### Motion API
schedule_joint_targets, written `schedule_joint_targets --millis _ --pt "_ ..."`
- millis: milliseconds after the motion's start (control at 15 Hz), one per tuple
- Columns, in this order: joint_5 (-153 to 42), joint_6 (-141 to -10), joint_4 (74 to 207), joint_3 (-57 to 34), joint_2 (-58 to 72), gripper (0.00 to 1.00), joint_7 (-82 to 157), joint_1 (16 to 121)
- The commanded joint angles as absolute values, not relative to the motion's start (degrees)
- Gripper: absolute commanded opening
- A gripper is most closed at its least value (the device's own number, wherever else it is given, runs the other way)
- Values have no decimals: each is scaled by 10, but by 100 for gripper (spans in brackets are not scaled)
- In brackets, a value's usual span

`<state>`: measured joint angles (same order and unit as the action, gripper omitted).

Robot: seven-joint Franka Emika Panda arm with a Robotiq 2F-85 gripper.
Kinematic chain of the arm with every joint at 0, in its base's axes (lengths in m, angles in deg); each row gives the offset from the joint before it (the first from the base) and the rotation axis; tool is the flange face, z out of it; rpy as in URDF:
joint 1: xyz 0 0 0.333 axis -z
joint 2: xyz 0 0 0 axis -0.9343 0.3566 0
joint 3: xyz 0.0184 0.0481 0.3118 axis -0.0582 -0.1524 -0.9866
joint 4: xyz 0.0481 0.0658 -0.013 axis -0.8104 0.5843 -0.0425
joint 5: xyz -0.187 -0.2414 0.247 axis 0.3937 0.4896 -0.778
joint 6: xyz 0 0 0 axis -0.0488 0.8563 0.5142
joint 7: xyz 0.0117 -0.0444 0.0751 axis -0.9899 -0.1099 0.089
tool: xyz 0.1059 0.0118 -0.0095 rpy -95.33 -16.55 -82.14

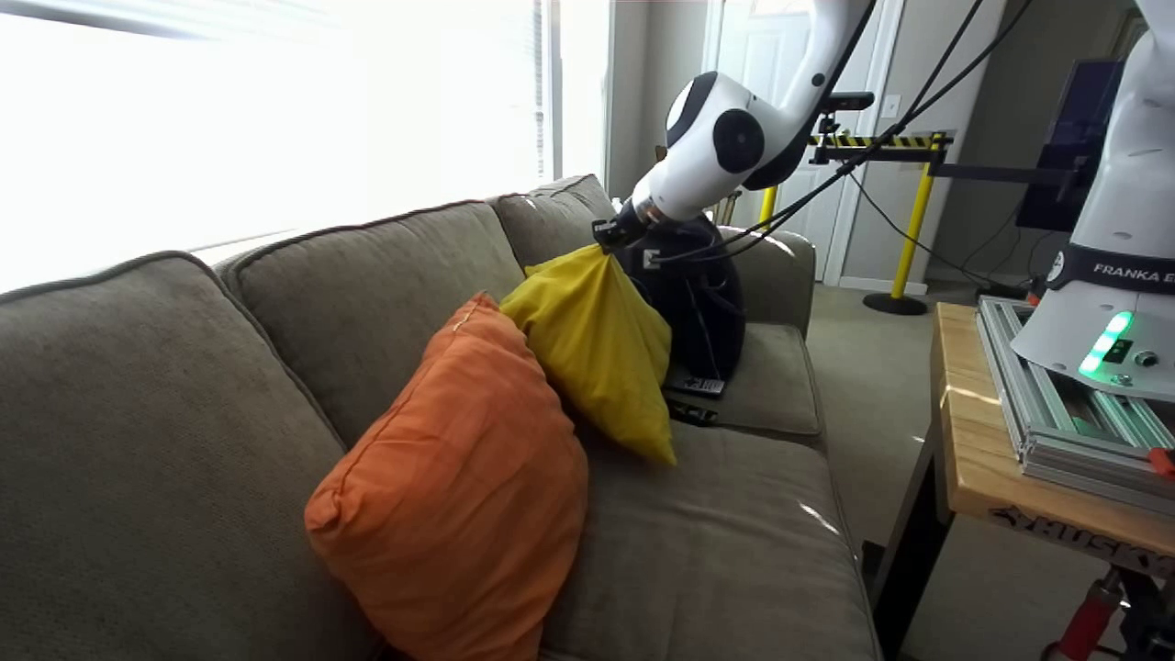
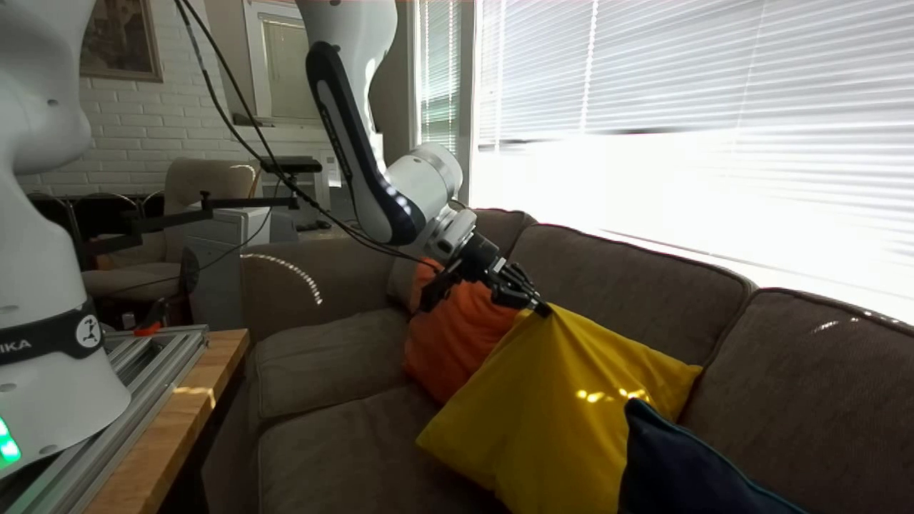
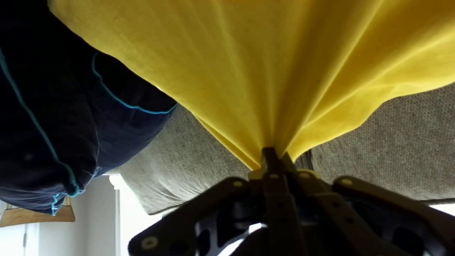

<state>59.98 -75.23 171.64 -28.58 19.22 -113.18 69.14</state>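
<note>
The gripper [image 3: 278,156] is pressed tight together, pinching bunched cloth at the top of the yellow pillow [image 1: 592,344] into a peak. In an exterior view, that pillow slants across the sofa [image 1: 730,528] between the orange pillow [image 1: 459,487], near left, and a navy pillow [image 1: 721,294], far right; two remotes [image 1: 701,386] lie just beside it.

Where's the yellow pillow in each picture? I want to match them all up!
In an exterior view: the yellow pillow is near the middle, just right of the orange pillow.
In an exterior view: the yellow pillow is low, right of the middle.
Wrist view: the yellow pillow spreads across the top and narrows downward.
Shared landmark: the black gripper pinching its cloth, in all three pictures.
</note>
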Motion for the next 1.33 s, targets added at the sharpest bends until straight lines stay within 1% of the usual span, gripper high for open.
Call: schedule_joint_targets --millis 0,200,267,333,467,933,1000,1067,1267 --pt "577 -731 1709 -280 190 0 -1148 677" --pt "565 -723 1711 -276 193 0 -1139 674" --pt "565 -718 1711 -275 193 26 -1139 672" --pt "563 -717 1710 -274 195 28 -1137 672" --pt "564 -706 1710 -274 193 40 -1137 671" --pt "554 -702 1710 -276 184 90 -1133 671" --pt "498 -752 1713 -282 171 96 -1079 685" --pt "474 -806 1726 -286 144 100 -1043 695" --pt "378 -935 1768 -276 62 100 -915 712"
